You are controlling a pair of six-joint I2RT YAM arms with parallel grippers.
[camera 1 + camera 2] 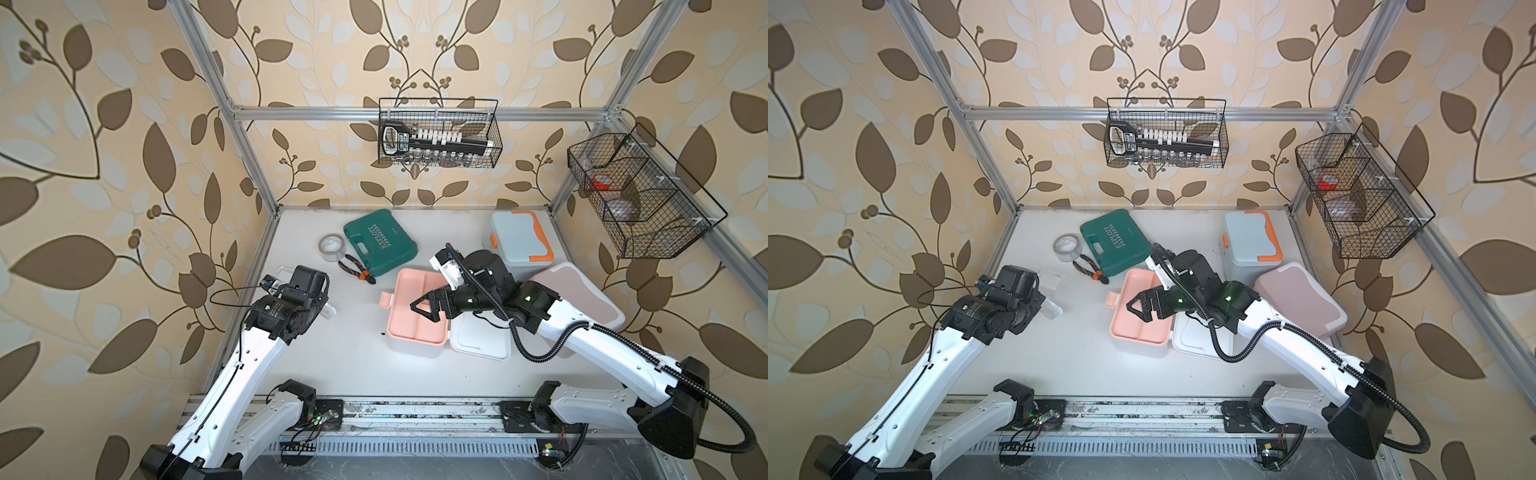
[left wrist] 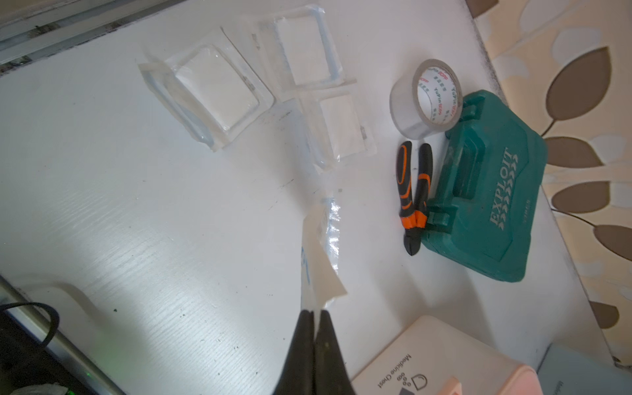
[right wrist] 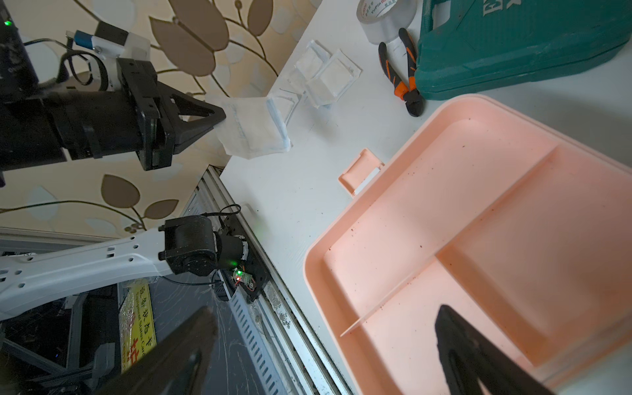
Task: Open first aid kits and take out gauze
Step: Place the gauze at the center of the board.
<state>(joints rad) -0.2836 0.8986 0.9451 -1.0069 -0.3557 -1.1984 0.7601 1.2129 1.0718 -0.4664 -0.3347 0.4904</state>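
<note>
Pale surface [image 2: 136, 222] is bearing three gauze packets [image 2: 219, 92] just ahead of the left pincer [image 2: 313, 313], which is clamping a fourth packet [image 2: 321, 263]; the right pincer [image 1: 422, 311] is gaping empty.

You can read "EXPLOIT" in white letters on the lid of the green case [image 2: 496, 205], and "YuPin" repeated around the inner core of the tape roll [image 2: 405, 109]. The white first aid kit [image 2: 444, 345] carries "Medicine Chest" on its side. The yellow card [image 3: 136, 321] below the table edge bears Chinese characters too small for you to read surely.
</note>
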